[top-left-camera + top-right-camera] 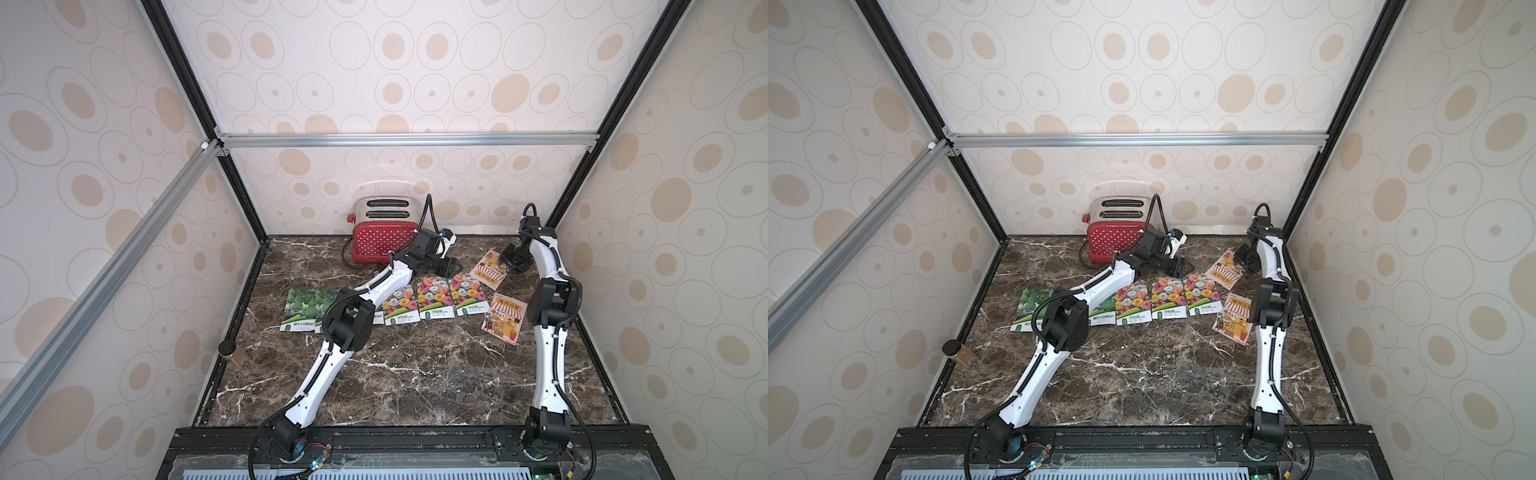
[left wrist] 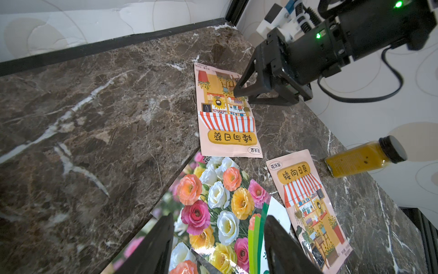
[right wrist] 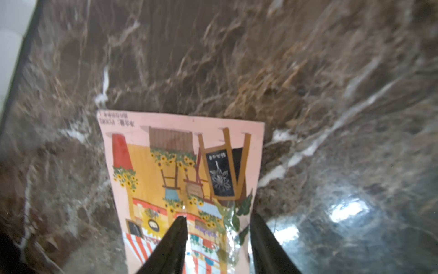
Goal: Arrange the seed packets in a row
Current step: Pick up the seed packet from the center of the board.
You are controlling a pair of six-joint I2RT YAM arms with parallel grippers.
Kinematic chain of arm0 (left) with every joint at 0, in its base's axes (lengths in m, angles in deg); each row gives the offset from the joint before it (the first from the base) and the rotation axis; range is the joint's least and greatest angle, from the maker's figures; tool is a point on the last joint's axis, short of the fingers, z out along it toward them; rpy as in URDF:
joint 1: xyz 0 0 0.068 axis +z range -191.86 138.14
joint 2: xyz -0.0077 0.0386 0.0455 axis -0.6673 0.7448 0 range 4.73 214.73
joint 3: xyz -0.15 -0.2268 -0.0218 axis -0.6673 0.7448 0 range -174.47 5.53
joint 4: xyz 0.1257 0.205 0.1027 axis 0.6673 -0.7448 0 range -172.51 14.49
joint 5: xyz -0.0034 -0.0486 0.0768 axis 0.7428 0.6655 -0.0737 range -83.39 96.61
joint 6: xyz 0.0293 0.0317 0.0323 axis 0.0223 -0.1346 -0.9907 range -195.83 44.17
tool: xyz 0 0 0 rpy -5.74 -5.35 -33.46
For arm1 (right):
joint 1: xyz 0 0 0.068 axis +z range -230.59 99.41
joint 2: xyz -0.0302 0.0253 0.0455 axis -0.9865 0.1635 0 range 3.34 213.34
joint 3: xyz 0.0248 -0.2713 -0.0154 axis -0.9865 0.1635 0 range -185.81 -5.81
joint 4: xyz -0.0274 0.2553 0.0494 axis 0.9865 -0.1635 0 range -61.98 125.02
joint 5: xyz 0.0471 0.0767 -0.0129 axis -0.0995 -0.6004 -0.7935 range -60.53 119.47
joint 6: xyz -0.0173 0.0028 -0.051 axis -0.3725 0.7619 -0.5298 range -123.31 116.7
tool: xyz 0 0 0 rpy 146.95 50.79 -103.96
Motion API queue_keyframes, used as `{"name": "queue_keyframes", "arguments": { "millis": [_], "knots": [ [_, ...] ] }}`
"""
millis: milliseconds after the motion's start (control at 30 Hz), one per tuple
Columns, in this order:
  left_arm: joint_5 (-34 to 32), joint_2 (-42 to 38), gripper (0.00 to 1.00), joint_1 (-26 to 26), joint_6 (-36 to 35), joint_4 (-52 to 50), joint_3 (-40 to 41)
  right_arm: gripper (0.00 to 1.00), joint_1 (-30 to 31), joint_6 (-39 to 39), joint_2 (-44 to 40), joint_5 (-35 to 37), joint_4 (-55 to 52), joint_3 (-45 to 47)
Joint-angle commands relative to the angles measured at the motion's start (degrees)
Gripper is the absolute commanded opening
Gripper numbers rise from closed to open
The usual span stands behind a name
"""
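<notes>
Seed packets (image 1: pixel 434 299) lay mostly in a row across the middle of the bench (image 1: pixel 415 386), with the near shop packet (image 1: pixel 505 318) off line at its right end. My right jaws stood apart, tips pressing the far shop packet (image 3: pixel 180 166), nothing clamped yet; my left jaws hung released over a flower packet (image 2: pixel 213 213). I judged the packets light, thin, floppy and slippery on marble, best pinched by a lifted edge.
</notes>
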Motion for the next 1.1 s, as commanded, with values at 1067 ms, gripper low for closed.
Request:
{"name": "queue_keyframes", "arguments": {
  "millis": [1067],
  "knots": [
    [3.03, -2.81, 0.58, 0.65, 2.43, 2.77, 1.65, 0.00, -2.88, 4.24, -30.66, 0.70, 9.71, 40.78]
  ]
}}
